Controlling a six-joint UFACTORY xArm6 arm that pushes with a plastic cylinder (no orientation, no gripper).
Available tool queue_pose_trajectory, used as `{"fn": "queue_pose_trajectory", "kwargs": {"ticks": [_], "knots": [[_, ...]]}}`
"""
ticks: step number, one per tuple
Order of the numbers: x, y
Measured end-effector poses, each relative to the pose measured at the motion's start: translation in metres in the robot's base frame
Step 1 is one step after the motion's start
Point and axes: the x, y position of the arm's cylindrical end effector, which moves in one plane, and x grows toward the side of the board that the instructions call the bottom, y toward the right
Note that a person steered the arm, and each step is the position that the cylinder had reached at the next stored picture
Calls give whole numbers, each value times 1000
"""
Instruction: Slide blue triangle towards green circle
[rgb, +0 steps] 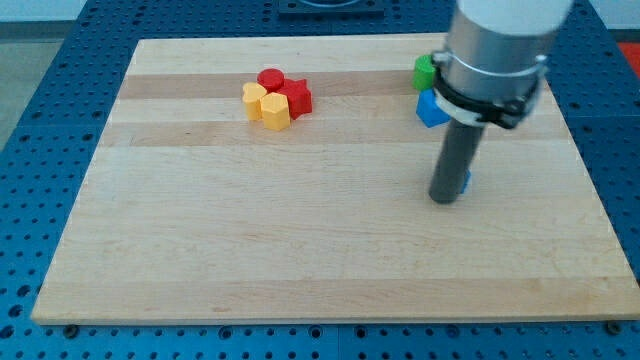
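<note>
A blue block (431, 109), seemingly a cube, lies near the view's top right, just below a green block (425, 72). The arm's grey body partly hides both, so the green block's shape is unclear. My tip (445, 199) rests on the board below the blue block, a short way toward the view's bottom. A sliver of a second blue block (467, 182) shows at the rod's right side, touching or very near it. Most of that block is hidden behind the rod.
A tight cluster sits at the view's top centre-left: a red circle (270, 78), a red block (295, 97) and two yellow blocks (254, 96) (275, 110). The wooden board (300, 230) lies on a blue perforated table.
</note>
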Motion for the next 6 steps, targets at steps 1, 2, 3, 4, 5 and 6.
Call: {"fn": "queue_pose_trajectory", "kwargs": {"ticks": [1, 2, 3, 4, 5, 6], "knots": [[-32, -20], [-23, -25], [23, 2], [19, 41], [-10, 34], [-22, 1]]}}
